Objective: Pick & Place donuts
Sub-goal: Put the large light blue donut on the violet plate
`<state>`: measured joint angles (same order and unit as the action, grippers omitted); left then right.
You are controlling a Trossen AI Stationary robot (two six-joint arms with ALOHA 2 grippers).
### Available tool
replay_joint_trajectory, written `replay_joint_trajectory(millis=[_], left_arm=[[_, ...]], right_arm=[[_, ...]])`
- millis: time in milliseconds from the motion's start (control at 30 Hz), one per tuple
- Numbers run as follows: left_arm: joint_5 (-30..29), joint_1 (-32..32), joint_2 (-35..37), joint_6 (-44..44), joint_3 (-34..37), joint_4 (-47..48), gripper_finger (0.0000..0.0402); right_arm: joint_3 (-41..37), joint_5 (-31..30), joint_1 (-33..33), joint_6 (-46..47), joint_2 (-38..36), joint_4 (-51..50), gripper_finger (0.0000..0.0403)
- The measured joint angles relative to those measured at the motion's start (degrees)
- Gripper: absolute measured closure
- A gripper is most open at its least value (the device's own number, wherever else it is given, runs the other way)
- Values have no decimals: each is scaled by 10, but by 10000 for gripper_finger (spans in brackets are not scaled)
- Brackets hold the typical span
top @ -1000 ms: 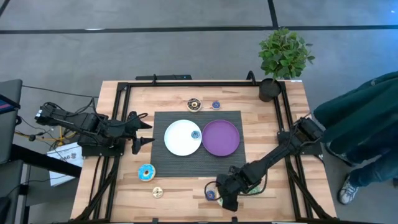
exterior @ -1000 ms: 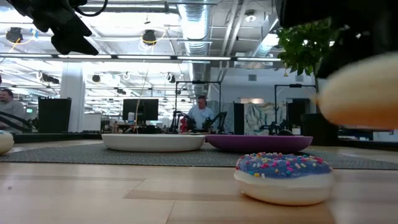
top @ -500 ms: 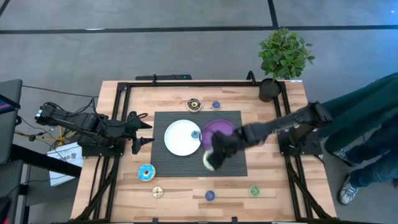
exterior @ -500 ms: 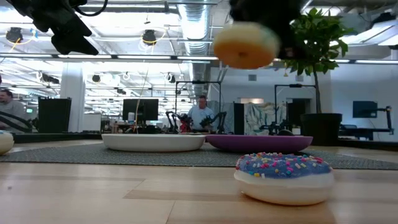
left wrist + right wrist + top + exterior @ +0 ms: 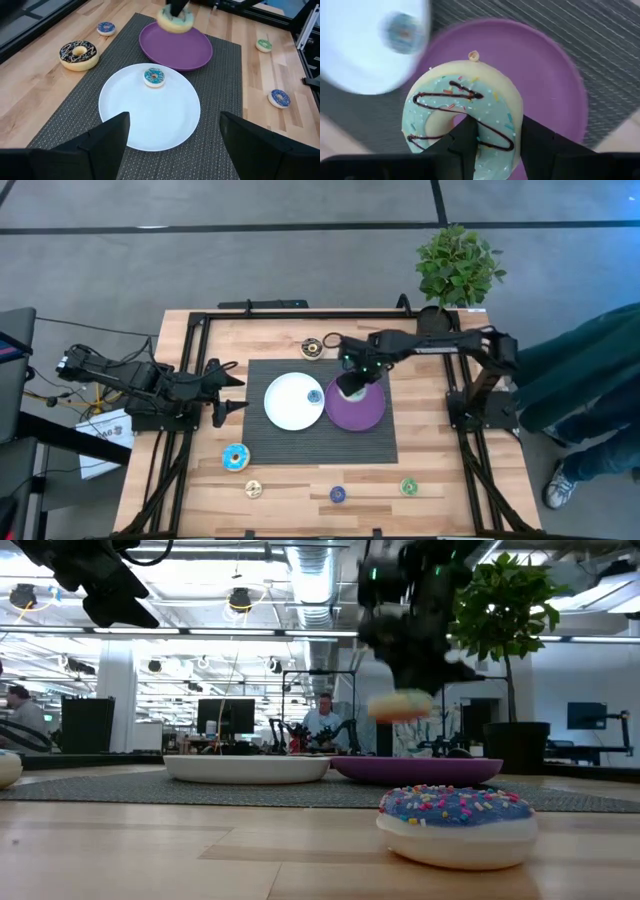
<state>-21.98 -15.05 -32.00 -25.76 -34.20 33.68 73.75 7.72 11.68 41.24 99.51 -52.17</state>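
Pale blue icing tops the donut [image 5: 462, 120] that the right gripper [image 5: 492, 132] pinches by its ring above the purple plate [image 5: 362, 411]; it looks light, stiff and easy to hold there.

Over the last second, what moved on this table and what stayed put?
The right gripper swung from the table's near edge up over the purple plate, carrying the mint-iced donut it already held; its fingers are shut on it above the plate, not yet set down. The left gripper stayed open at the left side. The small blue donut on the white plate and the loose donuts did not move.
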Motion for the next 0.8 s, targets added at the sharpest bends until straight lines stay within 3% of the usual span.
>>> replay_joint_trajectory(millis=[433, 800], left_arm=[[-5, 0, 0, -5, 0, -3, 101], [-25, 0, 0, -6, 0, -2, 101]], right_arm=[[-1, -3, 32, -95, 109, 10, 284], [-1, -43, 32, -83, 96, 8, 281]])
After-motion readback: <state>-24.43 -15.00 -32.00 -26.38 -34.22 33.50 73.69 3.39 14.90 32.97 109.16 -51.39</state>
